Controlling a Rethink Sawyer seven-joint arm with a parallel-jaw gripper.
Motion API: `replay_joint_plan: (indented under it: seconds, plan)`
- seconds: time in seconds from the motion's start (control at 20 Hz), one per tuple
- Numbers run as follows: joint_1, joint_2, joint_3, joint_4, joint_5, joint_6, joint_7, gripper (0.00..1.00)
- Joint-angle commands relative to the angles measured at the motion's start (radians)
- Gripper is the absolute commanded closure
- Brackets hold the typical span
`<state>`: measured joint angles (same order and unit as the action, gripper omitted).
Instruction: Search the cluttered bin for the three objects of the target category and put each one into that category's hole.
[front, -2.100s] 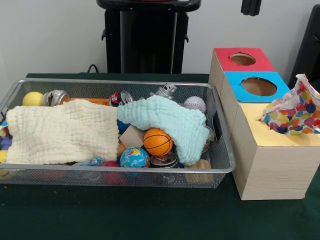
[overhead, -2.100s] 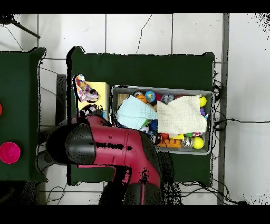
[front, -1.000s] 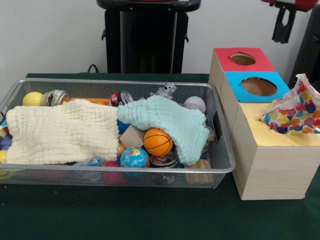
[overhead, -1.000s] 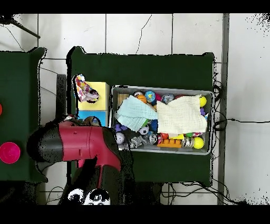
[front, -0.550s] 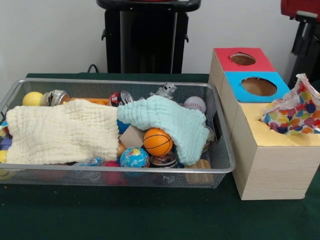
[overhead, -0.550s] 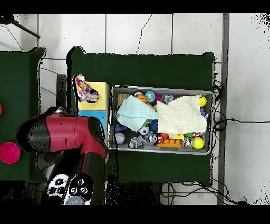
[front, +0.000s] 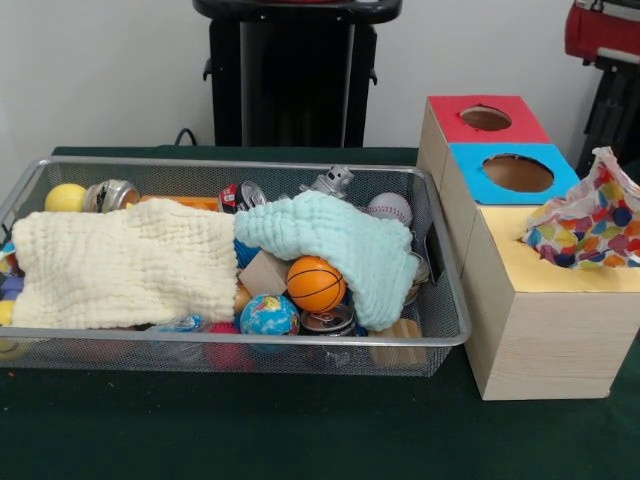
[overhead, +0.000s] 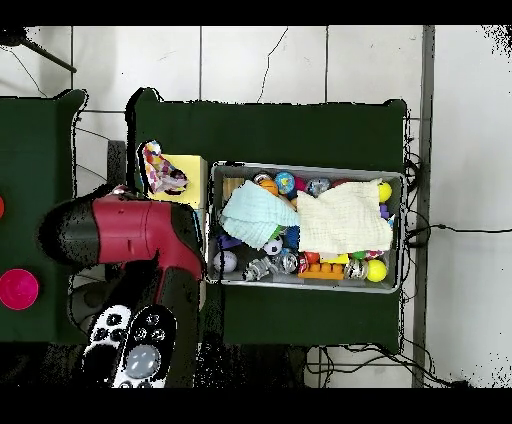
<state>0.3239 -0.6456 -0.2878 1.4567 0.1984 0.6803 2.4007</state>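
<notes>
I see the wire bin at center left on the green tabletop, its balls half under two cloths. The holed box sits right. My arm covers it overhead; the gripper is closed and empty.

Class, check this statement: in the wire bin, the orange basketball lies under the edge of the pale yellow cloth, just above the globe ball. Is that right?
Not quite. The orange basketball lies under the edge of the light blue cloth, not the pale yellow cloth. The rest holds: it sits in the wire bin, just above the globe ball. The front view shows this.
</notes>
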Motion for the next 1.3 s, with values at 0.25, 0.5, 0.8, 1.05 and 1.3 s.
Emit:
replay_joint_plan:
  seconds: [0.25,0.5,0.8,1.05,1.3]
  plan:
    - [-0.032,0.163,-0.017,-0.123,0.068,0.085,0.259,1.0]
    - [-0.018,0.195,-0.031,-0.154,0.093,0.093,0.281,1.0]
    - [-0.003,0.222,-0.05,-0.184,0.116,0.103,0.288,1.0]
    - [-0.011,0.245,-0.047,-0.178,0.124,0.059,0.259,1.0]
    - [-0.027,0.253,-0.037,-0.154,0.123,0.005,0.217,1.0]
